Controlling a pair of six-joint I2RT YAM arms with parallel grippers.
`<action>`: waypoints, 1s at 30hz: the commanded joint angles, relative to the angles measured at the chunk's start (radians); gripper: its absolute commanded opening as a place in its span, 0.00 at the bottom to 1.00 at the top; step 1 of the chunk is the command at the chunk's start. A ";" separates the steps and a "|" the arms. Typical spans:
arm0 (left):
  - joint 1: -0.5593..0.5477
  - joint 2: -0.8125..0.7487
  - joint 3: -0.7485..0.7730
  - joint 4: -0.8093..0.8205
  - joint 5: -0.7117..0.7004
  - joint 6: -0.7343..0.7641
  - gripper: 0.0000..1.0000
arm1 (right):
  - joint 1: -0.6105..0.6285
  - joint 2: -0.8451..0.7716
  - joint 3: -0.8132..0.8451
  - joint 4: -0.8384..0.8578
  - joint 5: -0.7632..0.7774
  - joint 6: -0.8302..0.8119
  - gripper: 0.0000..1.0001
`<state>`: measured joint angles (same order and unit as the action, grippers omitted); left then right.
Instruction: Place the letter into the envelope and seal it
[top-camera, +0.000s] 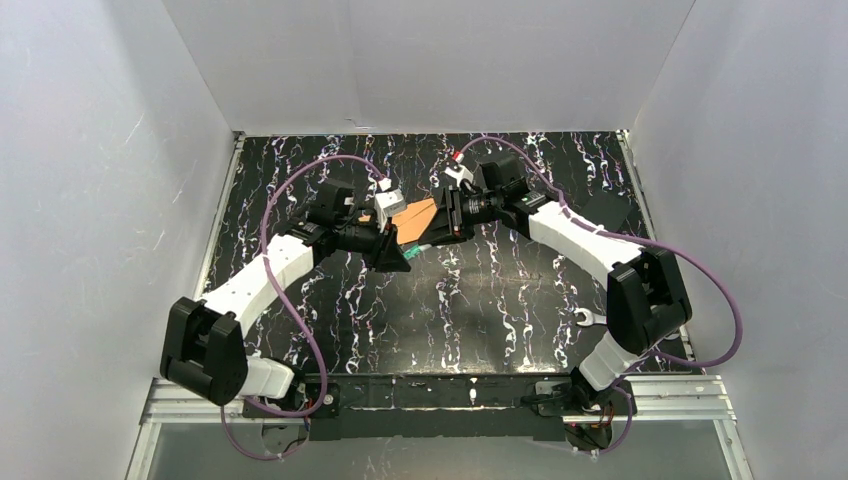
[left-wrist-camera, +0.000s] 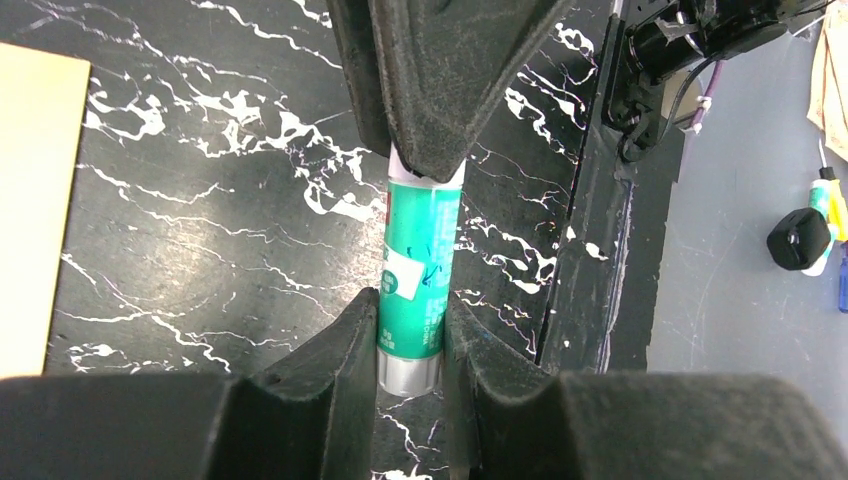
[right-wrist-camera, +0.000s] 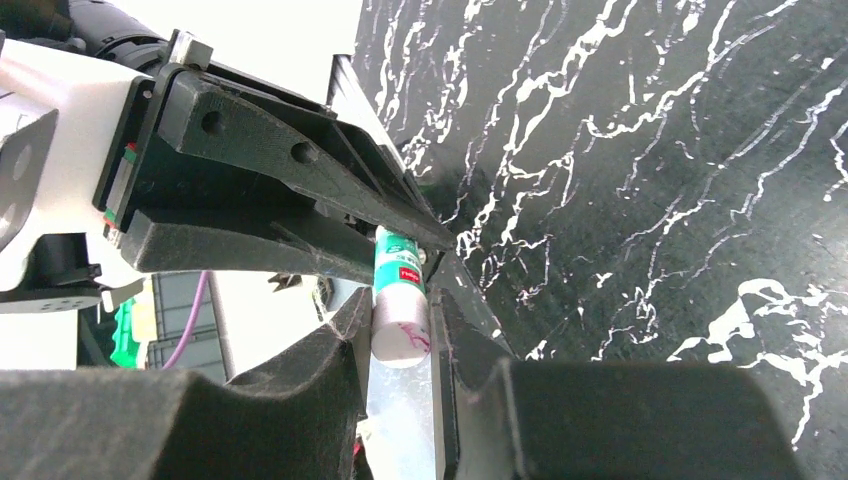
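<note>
At the far middle of the table (top-camera: 500, 300), the orange-brown envelope (top-camera: 418, 214) lies flat on the black, white-veined top. It sits at a slant between the two gripper heads, which hide part of it. The letter cannot be made out in any view. In the left wrist view a plain tan sheet (left-wrist-camera: 30, 200) lies flat at the left edge of the picture. Whether that sheet is the envelope or the letter cannot be told from there.

Just in front of the envelope, the two arms meet over a green glue stick (left-wrist-camera: 415, 270), held in the air above the table between them. The left gripper (left-wrist-camera: 410, 305) is clamped on the green labelled body near its silver base, with one finger pressed to each side. The right gripper (right-wrist-camera: 400, 300) is closed around the white cap (right-wrist-camera: 400, 335) at the other end, its fingers tight on both sides. In the right wrist view the left gripper's black fingers reach in from the upper left and touch the green part of the tube.

Both white arm links bow outward from their bases at the near edge, with purple cables (top-camera: 290, 200) looping over them. A small wrench (top-camera: 588, 318) lies on the table just beside the right arm's elbow. White walls close in the table on three sides.
</note>
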<state>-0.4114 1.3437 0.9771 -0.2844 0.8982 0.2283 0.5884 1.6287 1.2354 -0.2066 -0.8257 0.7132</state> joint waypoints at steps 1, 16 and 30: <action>-0.007 0.019 0.134 0.369 -0.088 -0.087 0.00 | 0.119 0.003 -0.081 -0.136 -0.101 -0.042 0.01; -0.012 0.125 0.141 0.572 -0.155 -0.295 0.00 | 0.158 0.021 -0.232 0.041 -0.113 0.039 0.01; -0.009 0.083 -0.043 0.550 0.037 -0.293 0.00 | -0.056 -0.070 0.027 -0.211 0.061 -0.078 0.51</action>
<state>-0.4320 1.4868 0.9401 0.0486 0.9039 -0.0616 0.5320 1.6066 1.2079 -0.1967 -0.6659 0.6857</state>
